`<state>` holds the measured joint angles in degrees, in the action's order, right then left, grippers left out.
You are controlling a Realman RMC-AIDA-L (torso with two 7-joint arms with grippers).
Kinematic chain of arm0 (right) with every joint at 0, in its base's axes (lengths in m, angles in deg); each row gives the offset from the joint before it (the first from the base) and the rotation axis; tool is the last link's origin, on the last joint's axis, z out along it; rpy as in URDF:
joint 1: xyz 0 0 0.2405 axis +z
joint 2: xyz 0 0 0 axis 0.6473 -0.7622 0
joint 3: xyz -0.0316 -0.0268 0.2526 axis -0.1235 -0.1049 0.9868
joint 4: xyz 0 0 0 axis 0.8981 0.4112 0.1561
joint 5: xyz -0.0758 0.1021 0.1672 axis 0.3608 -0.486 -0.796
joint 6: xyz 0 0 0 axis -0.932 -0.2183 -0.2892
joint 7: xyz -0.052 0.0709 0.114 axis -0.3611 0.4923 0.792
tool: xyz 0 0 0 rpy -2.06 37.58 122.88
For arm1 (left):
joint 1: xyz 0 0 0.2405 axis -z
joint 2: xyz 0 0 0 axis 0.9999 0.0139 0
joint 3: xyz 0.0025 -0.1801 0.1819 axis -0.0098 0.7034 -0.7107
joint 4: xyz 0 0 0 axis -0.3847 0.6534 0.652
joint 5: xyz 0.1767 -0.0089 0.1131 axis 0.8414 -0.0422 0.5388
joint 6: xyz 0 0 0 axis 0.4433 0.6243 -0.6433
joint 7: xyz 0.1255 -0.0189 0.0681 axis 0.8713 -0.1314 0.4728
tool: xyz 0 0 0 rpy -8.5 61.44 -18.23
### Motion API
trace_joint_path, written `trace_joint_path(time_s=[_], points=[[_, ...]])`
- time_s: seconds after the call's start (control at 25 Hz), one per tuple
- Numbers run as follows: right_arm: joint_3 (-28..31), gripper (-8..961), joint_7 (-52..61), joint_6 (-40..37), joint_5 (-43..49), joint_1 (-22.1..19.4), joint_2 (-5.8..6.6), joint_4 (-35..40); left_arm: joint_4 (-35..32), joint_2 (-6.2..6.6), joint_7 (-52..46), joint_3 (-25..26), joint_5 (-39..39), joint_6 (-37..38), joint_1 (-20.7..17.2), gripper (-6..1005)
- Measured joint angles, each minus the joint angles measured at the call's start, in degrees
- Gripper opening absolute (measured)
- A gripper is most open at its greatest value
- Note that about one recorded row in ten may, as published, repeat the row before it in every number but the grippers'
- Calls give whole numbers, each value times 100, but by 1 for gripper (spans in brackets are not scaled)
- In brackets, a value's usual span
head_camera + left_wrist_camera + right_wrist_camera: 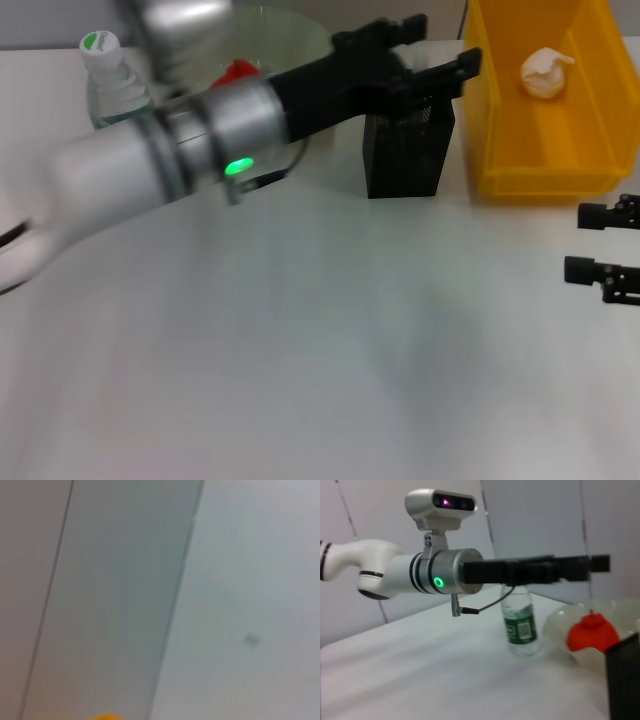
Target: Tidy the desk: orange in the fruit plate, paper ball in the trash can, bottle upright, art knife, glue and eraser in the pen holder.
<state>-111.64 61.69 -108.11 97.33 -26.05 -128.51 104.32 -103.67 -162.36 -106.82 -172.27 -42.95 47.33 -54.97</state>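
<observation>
From the head camera, the left gripper [440,48] reaches across above the black square mesh pen holder [405,150], its fingers spread with nothing visibly between them. The red-orange orange [238,72] lies in the pale-green scalloped fruit plate [290,30]; the crumpled paper ball [545,72] lies in the bright yellow trash can [540,175]. The right gripper [600,242] waits open at the desk's right edge. The right wrist camera shows the clear green-labelled bottle [520,625] upright beside the plate.

Left arm [200,150] hides most of the fruit plate [300,40] and orange [238,72]. Pen holder [625,680] cut off by the frame edge; its contents cannot be told.
</observation>
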Motion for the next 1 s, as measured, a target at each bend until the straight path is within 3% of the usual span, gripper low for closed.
trace_joint_path(time_s=[0.04, 0.12, 0.16, 0.4, 0.48, 0.52, 0.56, 0.6, 0.8, 1.0], points=[[-19, 692, -36, -38, -19, 0, -8, -9, -7, 32, -20, 193, 195, 407, -137, 619], [-72, 692, -223, -179, -159, 11, -18, -185, -2, 152, -188, 765, 933, 1501, -454, 849], [-72, 693, -223, -179, -159, 11, -18, -185, -2, 152, -188, 765, 933, 1501, -454, 853], [-92, 693, -879, -518, -302, 68, -1, -637, 56, 415, -732, 1933, 2816, 3356, -914, 873], [-114, 693, -956, -526, -257, 77, -2, -705, 59, 444, -743, 2160, 3145, 3684, -1010, 872], [-130, 693, -1048, -527, -229, 79, 6, -785, 64, 478, -749, 2528, 3559, 4037, -1108, 872], [-130, 693, -1048, -527, -229, 79, 6, -785, 64, 478, -749, 2528, 3559, 4037, -1108, 872], [-136, 693, -1093, -528, -202, 76, 13, -818, 106, 516, -761, 2888, 3923, 4340, -1172, 871], [-142, 693, -1142, -512, 78, 85, 25, -859, 348, 644, -834, 3664, 4725, 4895, -1198, 870], [-140, 693, -1129, -494, 200, 129, 27, -958, 414, 722, -838, 4019, 5262, 5082, -1228, 869]])
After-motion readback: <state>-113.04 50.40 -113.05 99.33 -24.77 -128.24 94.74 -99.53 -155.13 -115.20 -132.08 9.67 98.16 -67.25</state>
